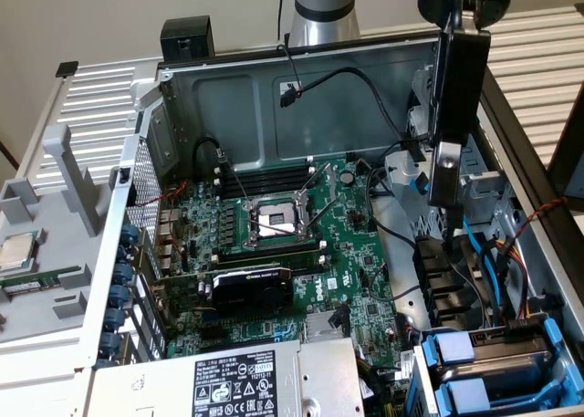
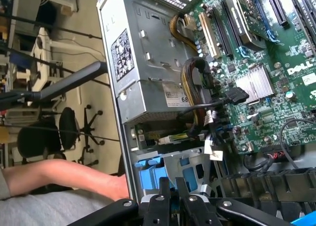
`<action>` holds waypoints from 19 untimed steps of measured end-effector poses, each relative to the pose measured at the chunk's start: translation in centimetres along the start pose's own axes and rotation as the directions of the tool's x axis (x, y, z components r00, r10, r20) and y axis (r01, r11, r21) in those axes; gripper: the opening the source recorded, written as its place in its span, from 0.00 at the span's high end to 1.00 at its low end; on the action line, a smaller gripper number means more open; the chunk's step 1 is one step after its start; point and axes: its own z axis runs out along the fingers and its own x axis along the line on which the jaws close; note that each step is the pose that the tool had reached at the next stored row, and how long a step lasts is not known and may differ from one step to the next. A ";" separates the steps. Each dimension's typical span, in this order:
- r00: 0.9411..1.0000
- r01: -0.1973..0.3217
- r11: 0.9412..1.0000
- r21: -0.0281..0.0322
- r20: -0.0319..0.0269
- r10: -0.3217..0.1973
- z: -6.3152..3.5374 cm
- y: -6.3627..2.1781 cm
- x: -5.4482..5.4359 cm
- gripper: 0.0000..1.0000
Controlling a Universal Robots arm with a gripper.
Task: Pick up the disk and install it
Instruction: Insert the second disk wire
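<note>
My gripper [image 1: 452,218] hangs upright over the open computer case's side at the exterior view's right, above the black fan shroud [image 1: 447,280]. In the wrist view the gripper [image 2: 173,189] is shut, fingers close together, and I see nothing between them. Two blue plastic carriers [image 1: 454,350] [image 1: 465,397] sit side by side in the drive cage at the exterior view's lower right, below the gripper and apart from it. No label shows on them, so I cannot tell which one holds the disk. A blue carrier [image 2: 148,170] also shows in the bay just beyond my fingertips.
The motherboard [image 1: 356,253] has an open CPU socket [image 1: 278,221] and a black graphics card [image 1: 251,285]. The power supply [image 1: 246,380] is at the front. Loose cables [image 1: 401,244] cross near the cage. A person's forearm [image 2: 64,174] lies just outside the case wall.
</note>
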 end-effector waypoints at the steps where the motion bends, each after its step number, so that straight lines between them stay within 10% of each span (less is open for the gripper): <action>1: 1.000 0.002 1.000 0.001 0.004 -0.002 -0.03 0.04 0.1 0.84; 9: 0.999 0.017 1.000 0.005 0.034 -0.018 -0.13 0.28 1.3 0.84; 15: 0.995 0.034 0.999 -0.008 0.098 -0.033 0.33 0.07 2.0 0.84; 19: 0.987 0.049 0.999 -0.019 0.157 -0.046 0.65 -0.09 2.4 0.84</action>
